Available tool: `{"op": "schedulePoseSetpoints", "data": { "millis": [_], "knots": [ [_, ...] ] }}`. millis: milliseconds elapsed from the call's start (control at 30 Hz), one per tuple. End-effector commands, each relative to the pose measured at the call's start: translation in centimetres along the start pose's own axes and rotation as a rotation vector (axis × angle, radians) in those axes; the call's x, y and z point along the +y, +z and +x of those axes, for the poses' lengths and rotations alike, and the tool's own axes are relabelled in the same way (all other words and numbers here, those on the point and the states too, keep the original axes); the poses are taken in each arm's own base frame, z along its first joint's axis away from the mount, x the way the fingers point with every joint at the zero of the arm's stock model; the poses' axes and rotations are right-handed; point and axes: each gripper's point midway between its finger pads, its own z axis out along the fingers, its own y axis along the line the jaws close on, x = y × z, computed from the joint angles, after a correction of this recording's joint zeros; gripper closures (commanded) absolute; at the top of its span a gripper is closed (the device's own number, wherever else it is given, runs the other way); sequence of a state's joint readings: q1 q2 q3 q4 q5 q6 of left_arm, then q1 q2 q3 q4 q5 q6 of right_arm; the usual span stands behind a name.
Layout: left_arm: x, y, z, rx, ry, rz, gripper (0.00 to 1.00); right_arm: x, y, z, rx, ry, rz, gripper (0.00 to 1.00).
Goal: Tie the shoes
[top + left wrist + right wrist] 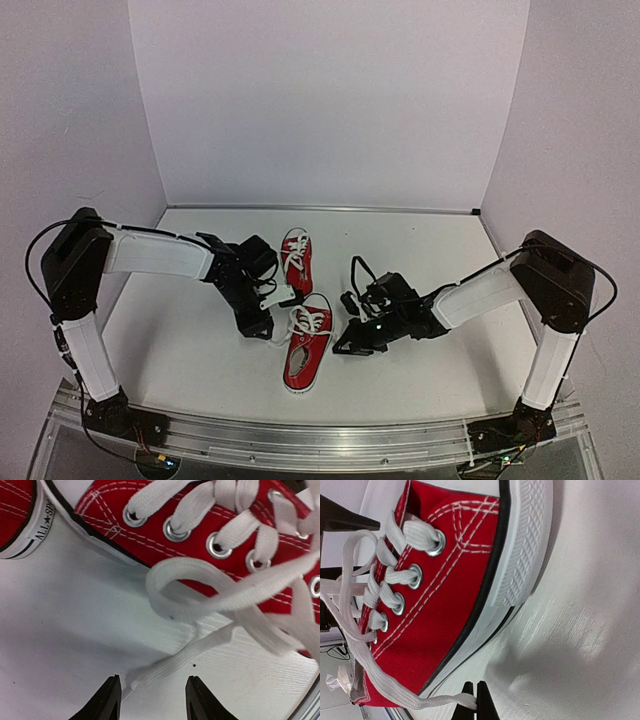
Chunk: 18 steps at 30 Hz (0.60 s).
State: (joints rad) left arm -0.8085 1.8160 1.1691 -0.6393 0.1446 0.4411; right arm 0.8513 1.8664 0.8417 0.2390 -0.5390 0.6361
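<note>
Two red sneakers with white laces lie mid-table: the far shoe [296,258] and the near shoe [308,345]. My left gripper [262,324] is at the near shoe's left side. In the left wrist view it [152,700] is open, and a loose lace end [175,660] lies on the table between its fingertips, below a lace loop [200,595] and the near shoe's red side [165,550]. My right gripper [347,343] is at the near shoe's right side. In the right wrist view it [475,702] is shut on the tip of the other lace end [395,695], beside the shoe [445,580].
The white table [190,340] is walled at the back and both sides. The far shoe's heel [15,510] shows at the top left of the left wrist view. A metal rail [300,440] runs along the near edge.
</note>
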Motion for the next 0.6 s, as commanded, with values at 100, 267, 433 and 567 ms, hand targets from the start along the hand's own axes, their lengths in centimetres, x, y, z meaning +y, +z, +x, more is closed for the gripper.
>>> {"op": "schedulePoseSetpoints", "data": {
  "millis": [100, 267, 433, 567],
  "knots": [
    [-0.6, 2.8, 1.2, 0.106, 0.008, 0.082, 0.57, 0.9, -0.2, -1.0, -0.03, -0.023, -0.02, 1.0],
    [-1.4, 3.0, 1.8, 0.122, -0.002, 0.126, 0.69, 1.0, -0.4, -1.0, -0.034, -0.025, -0.02, 1.0],
    [-2.1, 2.6, 2.2, 0.14, -0.015, 0.156, 0.99, 0.8, -0.4, -0.9, -0.034, -0.025, -0.016, 1.0],
    [-1.9, 1.5, 0.2, 0.046, -0.049, 0.125, 1.0, 0.9, -0.4, -1.2, -0.042, -0.026, -0.014, 1.0]
  ]
}}
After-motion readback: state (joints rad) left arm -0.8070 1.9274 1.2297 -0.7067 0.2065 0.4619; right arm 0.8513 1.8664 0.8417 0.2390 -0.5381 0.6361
